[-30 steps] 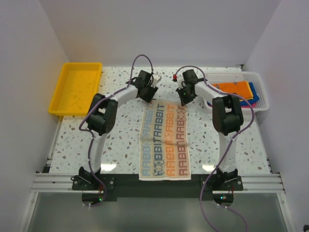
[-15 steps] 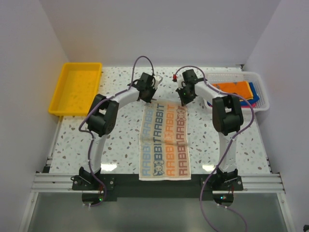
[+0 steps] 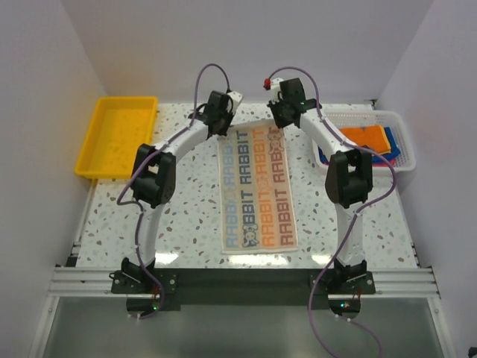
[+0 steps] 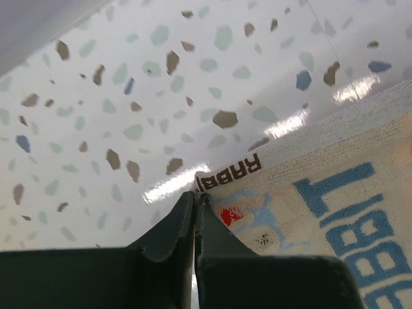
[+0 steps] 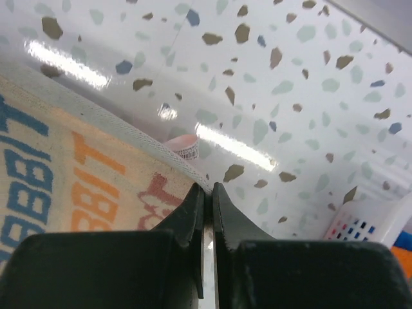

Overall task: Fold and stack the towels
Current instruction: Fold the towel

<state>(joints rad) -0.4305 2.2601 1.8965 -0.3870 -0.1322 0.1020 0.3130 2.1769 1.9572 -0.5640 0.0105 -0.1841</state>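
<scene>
Top external view, printed towel (image 3: 257, 186) spread lengthwise down the middle of the speckled table (image 3: 112, 216), left gripper (image 4: 195, 198) pinched tight on its far left corner, right gripper (image 5: 207, 188) likewise on the far right corner, other towels (image 3: 363, 137) piled in white basket (image 3: 407, 155) at right

From above, the far corners of the printed towel (image 3: 257, 186) are buried under the left claw (image 3: 223, 133) and right claw (image 3: 277, 125). Over in the basket (image 3: 402, 165), the pink towel (image 3: 387, 157) and blue towel (image 3: 394, 142) are just slivers under the orange towel (image 3: 363, 136).
</scene>
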